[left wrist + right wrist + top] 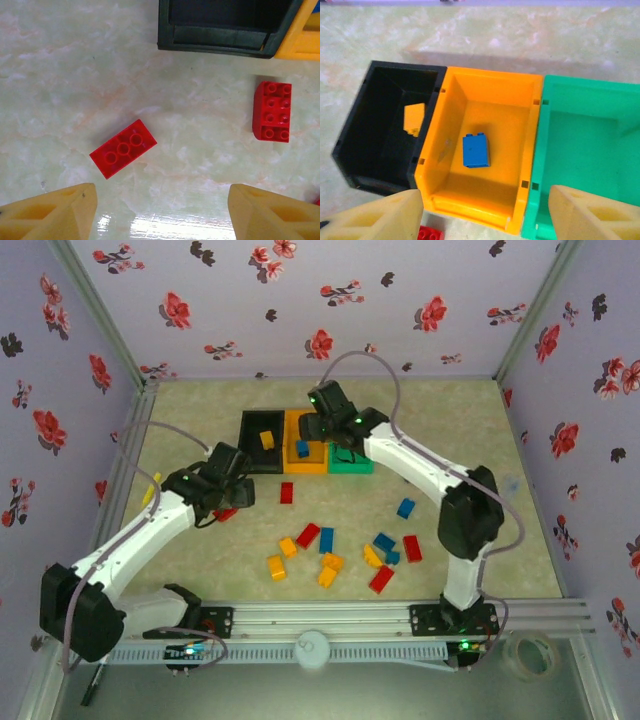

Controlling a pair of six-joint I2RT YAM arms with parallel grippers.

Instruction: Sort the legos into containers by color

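Three joined bins stand at the back: black (255, 455), orange (310, 466), green (352, 466). The black bin (385, 100) holds a yellow brick (414, 119). A blue brick (476, 150) lies in the orange bin (495, 75), and the green bin (590, 145) is bare. My right gripper (485, 215) hovers open above the orange bin's near wall, holding nothing. My left gripper (162, 210) is open just short of a red brick (123, 148) lying upside down on the table. A second red brick (272, 111) lies nearer the black bin (220, 25).
Several red, blue and yellow bricks (330, 555) are scattered across the table's front centre, between the two arm bases. A thin yellow stick (150, 490) lies by the left wall. A tape roll (528, 653) sits at the front right corner.
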